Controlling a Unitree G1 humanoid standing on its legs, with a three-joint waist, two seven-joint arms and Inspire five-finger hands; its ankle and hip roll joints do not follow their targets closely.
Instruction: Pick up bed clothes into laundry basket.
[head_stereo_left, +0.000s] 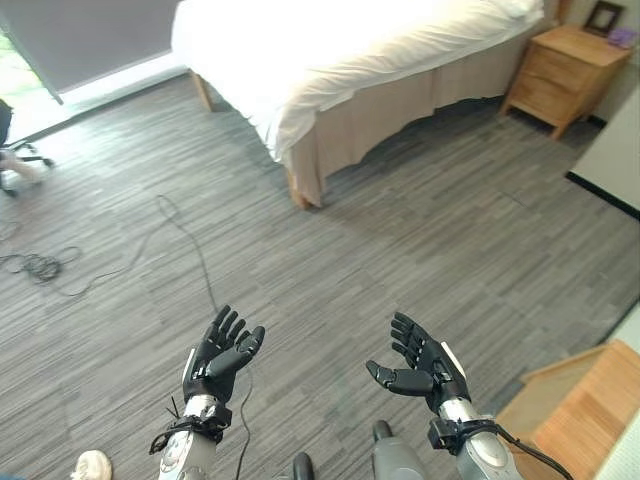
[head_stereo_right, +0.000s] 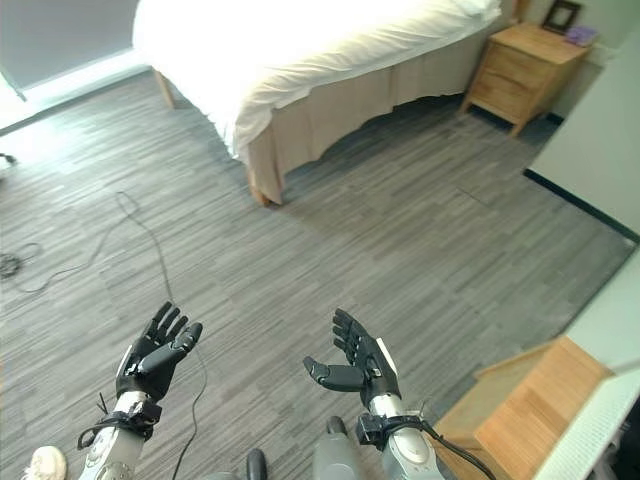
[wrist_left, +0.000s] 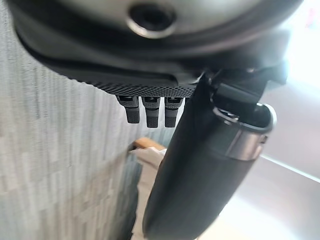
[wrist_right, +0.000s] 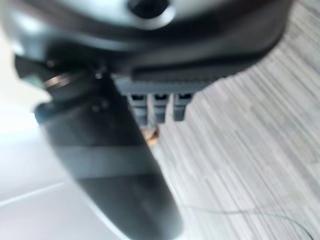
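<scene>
One bed (head_stereo_left: 330, 60) fills the twelve o'clock end of the room, and on it lies the only bedding on show, a single white duvet (head_stereo_left: 300, 95) draped over the mattress and spilling down the near corner. That is the task's thing, and it sits well apart from the robot, across a wide stretch of grey plank floor (head_stereo_left: 420, 240). No loose clothes can be made out on it from here, and no laundry basket can be picked out.

My read on handling: soft, floppy and bulky, light for its size, nothing breakable (though it will sag and trail if lifted from one spot). Best bet looks like the overhanging edge at the near corner, bunched into a fold, one hand either side.

One wooden nightstand (head_stereo_left: 565, 65) stands at about two o'clock beside the bed. One pale wooden piece (head_stereo_left: 575, 410) pokes in at four o'clock.

Down to the smallest players: two hands. The left hand (head_stereo_left: 220, 352) hovers at seven o'clock, fingers spread and holding nothing. The right hand (head_stereo_left: 422, 365) hovers at five o'clock, palm inward, fingers loose, likewise empty.
</scene>
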